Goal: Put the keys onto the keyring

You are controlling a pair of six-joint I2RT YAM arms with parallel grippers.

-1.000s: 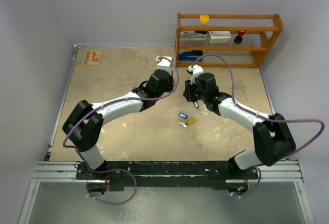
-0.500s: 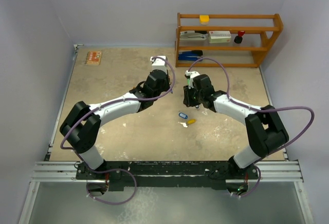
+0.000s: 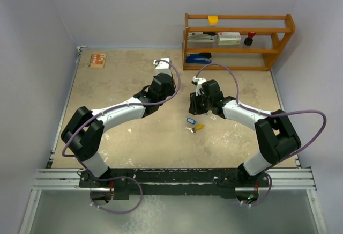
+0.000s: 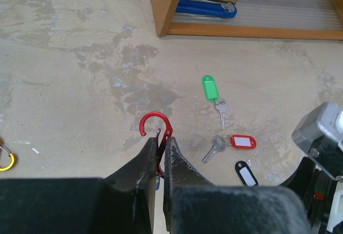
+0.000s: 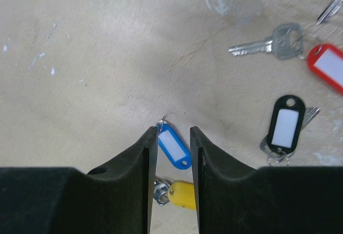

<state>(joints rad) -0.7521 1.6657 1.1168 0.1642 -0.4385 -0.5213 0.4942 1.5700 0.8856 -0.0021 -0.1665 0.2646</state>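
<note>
While left pincer [image 4: 162, 139] is clenched on red carabiner keyring [image 4: 151, 120], right pincer [image 5: 171, 131] hangs released, blue-tagged key [image 5: 174, 147] showing btwn its fingers on counter [image 5: 80, 57].

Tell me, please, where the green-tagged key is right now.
In the left wrist view, the green-tagged key lies on the table right of centre, between the wooden shelf and the red-tagged key.

Lower half of red carabiner [image 4: 156, 114], buried between left fingers [image 4: 140, 165]

Wooden shelf [image 3: 268, 17] far right; blue stapler [image 3: 199, 58] on bottom tier; orange card [image 3: 97, 60] far left.
</note>
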